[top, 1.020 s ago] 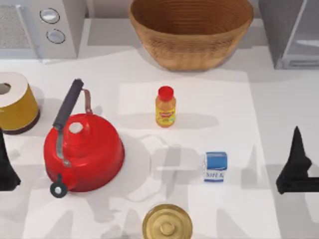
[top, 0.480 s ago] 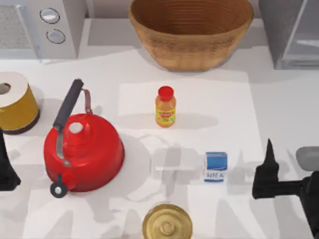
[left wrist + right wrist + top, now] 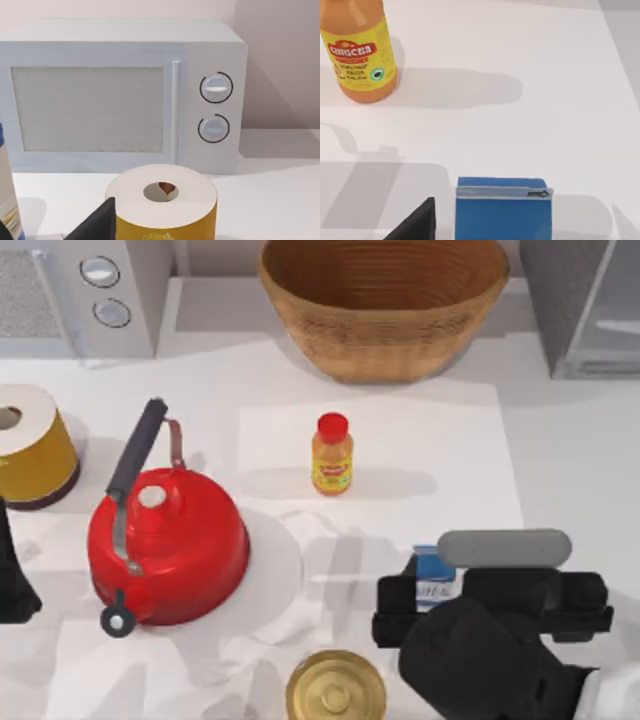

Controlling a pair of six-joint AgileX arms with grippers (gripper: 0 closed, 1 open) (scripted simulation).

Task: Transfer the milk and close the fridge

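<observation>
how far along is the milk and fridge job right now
Nothing is finished yet. The small blue-topped white milk carton stands on the white table, not lifted. In hand: the right gripper is beside the carton, closing in. The left gripper sits at the table's left edge. Left to do: grasp, move it to the silver fridge at the top right, shut the door.

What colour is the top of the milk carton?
Blue, seen best in the right wrist view, on the milk.
</observation>
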